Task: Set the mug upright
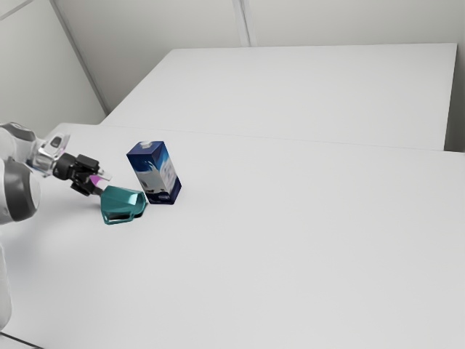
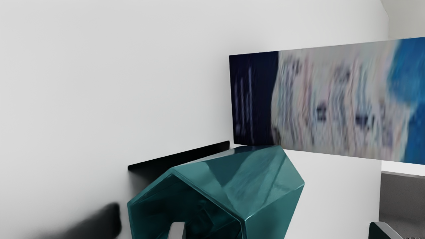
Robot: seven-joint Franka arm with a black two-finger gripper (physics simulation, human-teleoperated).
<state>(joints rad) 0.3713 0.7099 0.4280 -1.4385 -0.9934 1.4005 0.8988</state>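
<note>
- one mug (image 1: 122, 202) tipped on its side on the table (image 1: 290, 254), mouth facing the gripper (image 1: 103, 183)
- fingers (image 2: 177, 231) wide apart: one at the mug's mouth, other out past its side
- carton (image 1: 158, 178) upright, just beside the mug's base end

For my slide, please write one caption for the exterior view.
Robot arm at a tipped teal mug beside an upright carton.
</note>
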